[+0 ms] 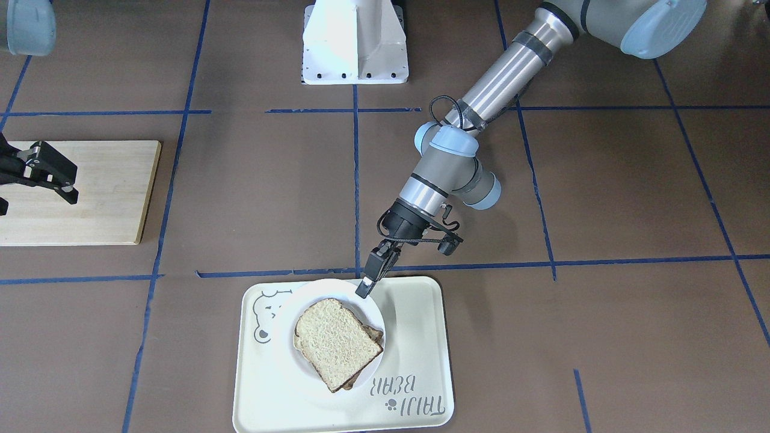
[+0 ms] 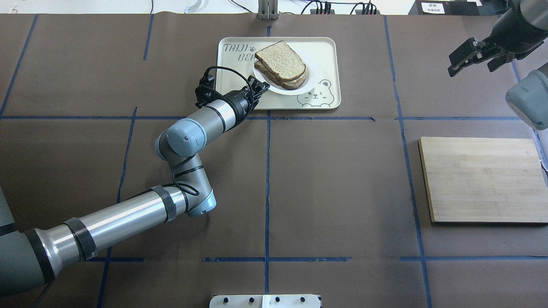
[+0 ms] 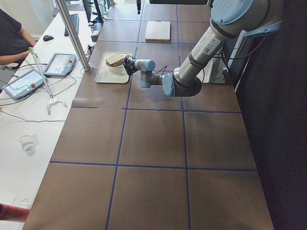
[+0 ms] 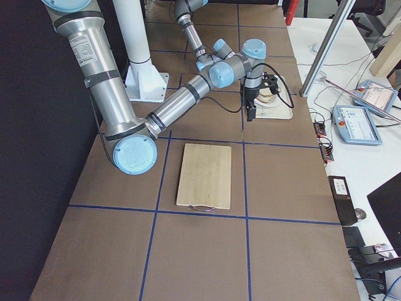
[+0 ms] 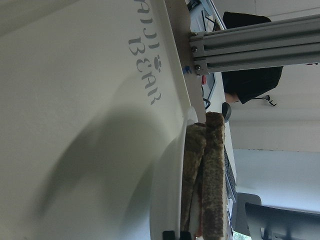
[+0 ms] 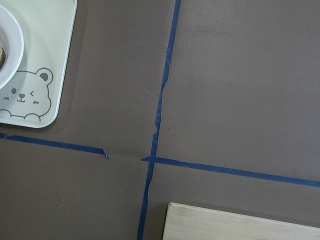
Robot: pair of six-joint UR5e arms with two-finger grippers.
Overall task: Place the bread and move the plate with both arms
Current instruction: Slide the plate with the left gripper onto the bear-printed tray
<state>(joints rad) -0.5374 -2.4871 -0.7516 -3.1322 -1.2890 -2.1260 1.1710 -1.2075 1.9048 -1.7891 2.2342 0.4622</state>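
Observation:
The plain wholemeal bread [image 1: 334, 343] lies on top of another slice on the small white plate [image 1: 374, 313], which sits on the cream bear tray [image 1: 421, 325]. My left gripper [image 1: 365, 288] is at the plate's near rim, low over the tray, with its jaws closed on the rim. It also shows in the overhead view [image 2: 261, 88], beside the bread [image 2: 280, 57]. The left wrist view shows the plate [image 5: 167, 190] and the stacked slices [image 5: 214, 175] edge-on. My right gripper [image 1: 60, 180] is open and empty, raised over the bare table beyond the wooden board.
A wooden cutting board [image 2: 479, 179] lies on the robot's right side of the table. The tray [image 2: 325, 55] stands at the far middle edge. The white pedestal base [image 1: 355, 42] is at the robot's side. Blue tape lines cross the brown table.

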